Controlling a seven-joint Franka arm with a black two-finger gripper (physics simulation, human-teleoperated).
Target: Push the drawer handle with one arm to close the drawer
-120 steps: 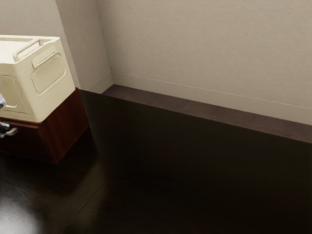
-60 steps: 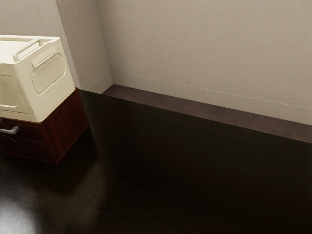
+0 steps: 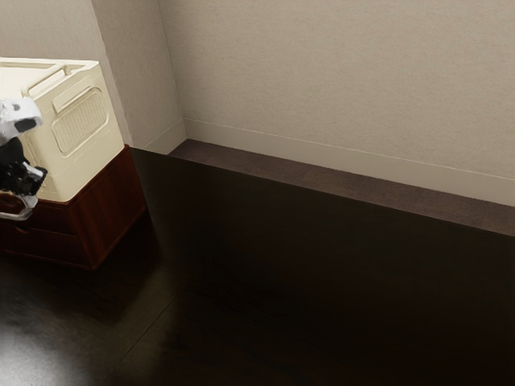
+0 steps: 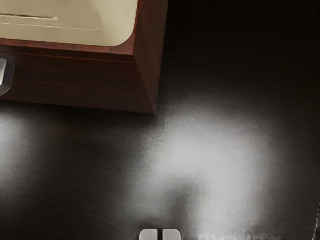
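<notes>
At the exterior view's left edge, the gripper (image 3: 30, 180) hangs in front of the cream box and just above the silver drawer handle (image 3: 22, 212). Two pale fingertips stand side by side with a thin slit between them where the wrist view catches the gripper (image 4: 160, 234); it is shut on nothing. In that view the handle (image 4: 5, 76) lies off to one side of the fingers, apart from them. The drawer front (image 4: 70, 71) looks flush with the dark red wooden cabinet (image 4: 149, 55). Part of the handle is hidden behind the hand in the exterior view.
The cream box (image 3: 76, 133) rests on top of the cabinet. A glossy black table (image 3: 322, 289) extends from the cabinet toward the exterior view's right. A beige wall (image 3: 338, 80) rises behind the table.
Half a second ago the hand was outside the exterior view; now it has come in from the left edge, in front of the box. The cabinet and box have not visibly moved.
</notes>
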